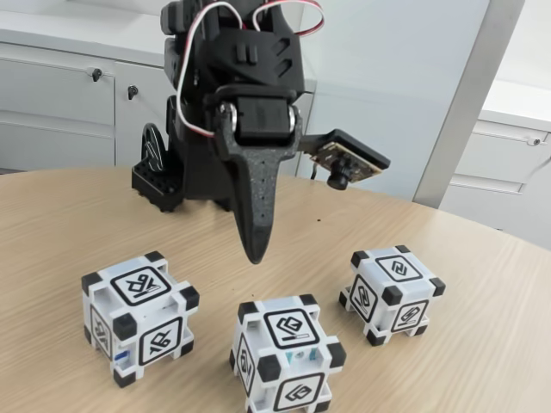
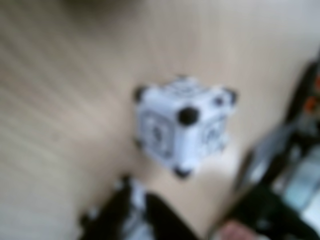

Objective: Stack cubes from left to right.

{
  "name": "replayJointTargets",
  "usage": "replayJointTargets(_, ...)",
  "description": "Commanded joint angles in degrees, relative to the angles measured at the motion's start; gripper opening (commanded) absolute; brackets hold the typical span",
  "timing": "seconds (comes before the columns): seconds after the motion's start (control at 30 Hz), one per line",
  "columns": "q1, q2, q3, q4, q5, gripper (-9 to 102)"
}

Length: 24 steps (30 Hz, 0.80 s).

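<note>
Black two-finger gripper point(image 1: 257, 249) hangs, fingers together and holding nothing, above the light wooden table point(image 1: 482, 344), where three white plastic cubes with black corners point(image 1: 139, 316) point(image 1: 287, 354) point(image 1: 392, 292) sit apart in a row.

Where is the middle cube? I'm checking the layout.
In the fixed view the middle cube sits front-centre on the table, between the other two cubes, below the end effector.
</note>
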State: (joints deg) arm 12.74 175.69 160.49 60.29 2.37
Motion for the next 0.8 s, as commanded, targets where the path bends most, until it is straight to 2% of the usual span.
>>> replayJointTargets(0.0, -0.26, -0.97, -1.41, -0.18, 1.85, 0)
replayJointTargets(0.17, -0.26, -8.88, -4.57, -0.53, 0.62, 0)
replayJointTargets(0.47, -0.26, -26.28, -21.09, -0.09, 1.93, 0)
replayJointTargets(0.77, -0.26, -34.37, -31.82, 0.09, 1.49, 0)
